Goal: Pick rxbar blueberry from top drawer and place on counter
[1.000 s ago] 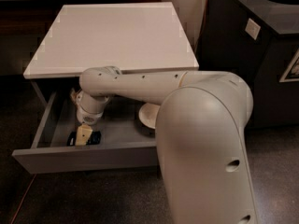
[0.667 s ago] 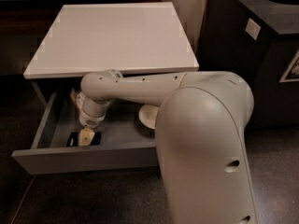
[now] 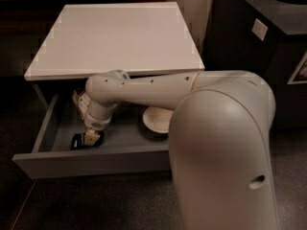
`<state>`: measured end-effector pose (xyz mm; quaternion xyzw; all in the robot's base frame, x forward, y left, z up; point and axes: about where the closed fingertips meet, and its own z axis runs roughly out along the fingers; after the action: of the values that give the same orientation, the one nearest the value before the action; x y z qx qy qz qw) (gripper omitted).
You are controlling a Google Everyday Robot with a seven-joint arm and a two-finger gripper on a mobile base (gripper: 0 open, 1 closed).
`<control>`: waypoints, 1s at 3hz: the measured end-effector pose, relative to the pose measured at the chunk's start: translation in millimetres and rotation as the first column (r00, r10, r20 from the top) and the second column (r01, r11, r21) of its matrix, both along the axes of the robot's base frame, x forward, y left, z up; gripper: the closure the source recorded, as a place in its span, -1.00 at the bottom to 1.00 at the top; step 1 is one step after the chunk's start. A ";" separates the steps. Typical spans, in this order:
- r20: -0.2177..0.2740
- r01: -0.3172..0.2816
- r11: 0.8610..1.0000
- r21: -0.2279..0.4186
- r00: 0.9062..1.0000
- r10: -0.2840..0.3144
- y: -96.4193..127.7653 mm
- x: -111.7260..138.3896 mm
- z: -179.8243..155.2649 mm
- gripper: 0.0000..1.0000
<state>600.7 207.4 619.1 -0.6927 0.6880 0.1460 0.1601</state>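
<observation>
The top drawer [image 3: 91, 161] of the grey cabinet stands pulled open below the white counter [image 3: 117, 35]. The rxbar blueberry [image 3: 79, 140], a small dark bar, lies on the drawer floor near the front left. My gripper [image 3: 92, 137] reaches down into the drawer from the right and sits right over the bar's right end, touching or nearly touching it. My arm hides part of the drawer's inside.
A round white bowl [image 3: 157, 119] sits in the drawer to the right of my gripper. A tan-and-white snack bag [image 3: 78, 101] shows behind my wrist at the drawer's back left. A black cabinet [image 3: 268, 42] with a round hole stands at the right.
My gripper has sunk a little lower onto the bar's right end. The bar has shifted slightly; the bowl and drawer have not moved.
</observation>
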 end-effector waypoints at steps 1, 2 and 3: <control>0.035 0.014 1.000 0.009 0.999 -0.015 -7.8 3.6 15.5 0.72; 0.097 0.032 0.999 0.040 0.995 -0.036 -20.2 9.9 50.1 1.00; 0.131 0.036 0.997 0.066 0.990 -0.044 -26.7 13.1 73.2 1.00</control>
<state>613.8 180.8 692.3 -0.6814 0.6845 0.1183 0.2303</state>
